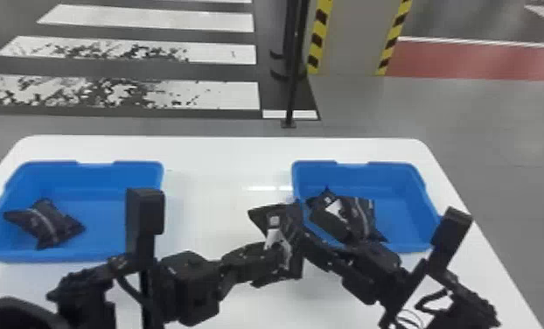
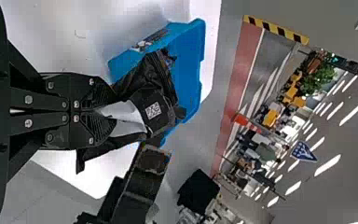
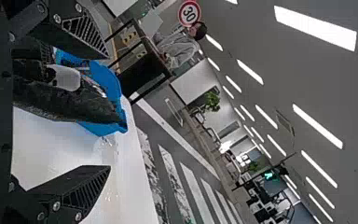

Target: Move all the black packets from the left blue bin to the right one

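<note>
Between the two bins my left gripper (image 1: 275,256) holds a black packet (image 1: 293,227) above the table; in the left wrist view the closed left gripper (image 2: 105,112) pinches that packet (image 2: 161,109) by its pale-marked part. My right gripper (image 1: 304,245) is beside the packet's right side; in the right wrist view the right gripper (image 3: 105,112) has its fingers wide apart, the packet (image 3: 60,100) lying near the upper one. Black packets (image 1: 358,214) lie in the right blue bin (image 1: 398,175). One black packet (image 1: 46,223) rests in the left blue bin (image 1: 96,175).
Both bins stand on a white table (image 1: 214,153), a stretch of tabletop between them. Behind the table stand a thin black post (image 1: 295,65) and a pillar with yellow-black striped edges (image 1: 350,39). Each forearm crosses the table's near part.
</note>
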Available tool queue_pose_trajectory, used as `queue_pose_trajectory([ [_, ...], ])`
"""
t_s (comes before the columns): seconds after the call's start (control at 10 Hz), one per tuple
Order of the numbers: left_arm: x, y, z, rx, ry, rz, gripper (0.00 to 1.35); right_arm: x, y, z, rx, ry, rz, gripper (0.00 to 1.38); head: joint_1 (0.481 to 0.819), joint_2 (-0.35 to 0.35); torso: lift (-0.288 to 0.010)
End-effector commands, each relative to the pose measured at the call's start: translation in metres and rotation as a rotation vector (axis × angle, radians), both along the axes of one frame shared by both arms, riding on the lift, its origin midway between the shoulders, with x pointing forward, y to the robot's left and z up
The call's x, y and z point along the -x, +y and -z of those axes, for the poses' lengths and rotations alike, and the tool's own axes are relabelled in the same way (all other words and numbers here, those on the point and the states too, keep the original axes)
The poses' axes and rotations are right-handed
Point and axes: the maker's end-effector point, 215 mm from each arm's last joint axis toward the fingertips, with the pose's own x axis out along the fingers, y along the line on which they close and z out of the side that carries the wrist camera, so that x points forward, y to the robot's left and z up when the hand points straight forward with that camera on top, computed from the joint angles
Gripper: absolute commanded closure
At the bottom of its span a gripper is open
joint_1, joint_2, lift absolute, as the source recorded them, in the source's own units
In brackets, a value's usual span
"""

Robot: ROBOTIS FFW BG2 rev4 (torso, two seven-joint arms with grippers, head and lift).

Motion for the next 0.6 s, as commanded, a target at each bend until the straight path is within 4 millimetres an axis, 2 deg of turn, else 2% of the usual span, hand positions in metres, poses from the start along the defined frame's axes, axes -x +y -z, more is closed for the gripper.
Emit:
queue_pose_trajectory([
  [0.0, 0.005, -0.007, 0.002, 0.012, 0.016, 0.018, 1.2, -0.001, 0.006, -0.003, -0.02, 0.001, -0.013, 0.27, 0.695, -0.108, -0.14],
  [0.1, 0.004, -0.006, 0.001, 0.014, 0.013, 0.016, 1.2, 0.001, 0.009, 0.003, -0.04, 0.032, -0.026, 0.59, 0.695, -0.113, -0.14],
  [0.2, 0.004, -0.005, 0.001, 0.016, 0.013, 0.013, 1.2, 0.001, 0.01, 0.007, -0.051, 0.044, -0.026, 0.99, 0.695, -0.11, -0.14],
  [0.3, 0.003, -0.005, 0.0, 0.019, 0.011, 0.01, 1.2, 0.001, 0.01, 0.009, -0.06, 0.053, -0.025, 1.23, 0.695, -0.107, -0.14],
  [0.5, 0.003, -0.005, -0.003, 0.029, 0.006, 0.011, 1.2, -0.001, 0.008, 0.004, -0.067, 0.038, -0.015, 1.27, 0.695, -0.105, -0.14],
])
